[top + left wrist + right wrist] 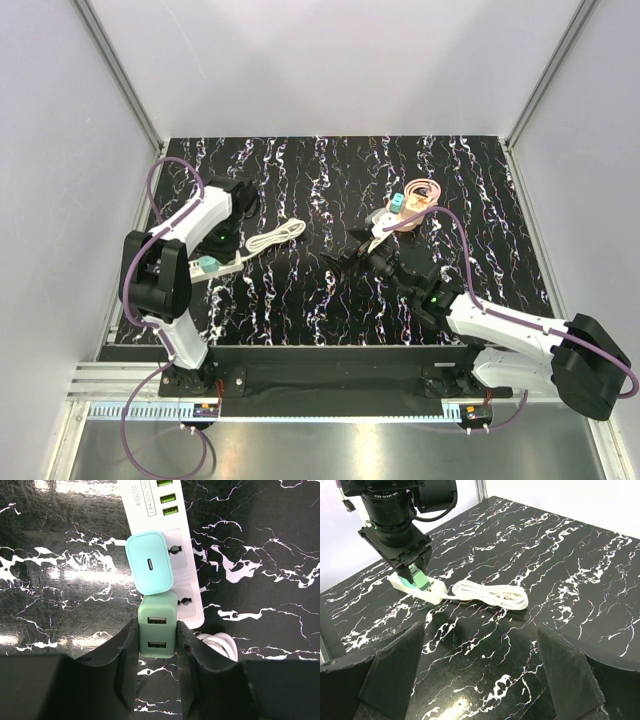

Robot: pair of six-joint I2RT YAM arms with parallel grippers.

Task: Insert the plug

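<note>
Insertion step in hand. Left gripper [157, 629] is clenched on the plug [158, 639], one finger against each side. The plug stands at the cord end of the white power strip [191, 575], touching a light aqua charger [149, 562] sitting on the strip. Can't tell if the prongs are fully seated. Next move likely needs a straight downward press with no tilt, then a release. Right gripper [480, 672] is spread wide, holding nothing, well apart above the table [260, 555].

Smooth matt plastic plug [158, 632]; glossy white plastic power strip [187, 575].
</note>
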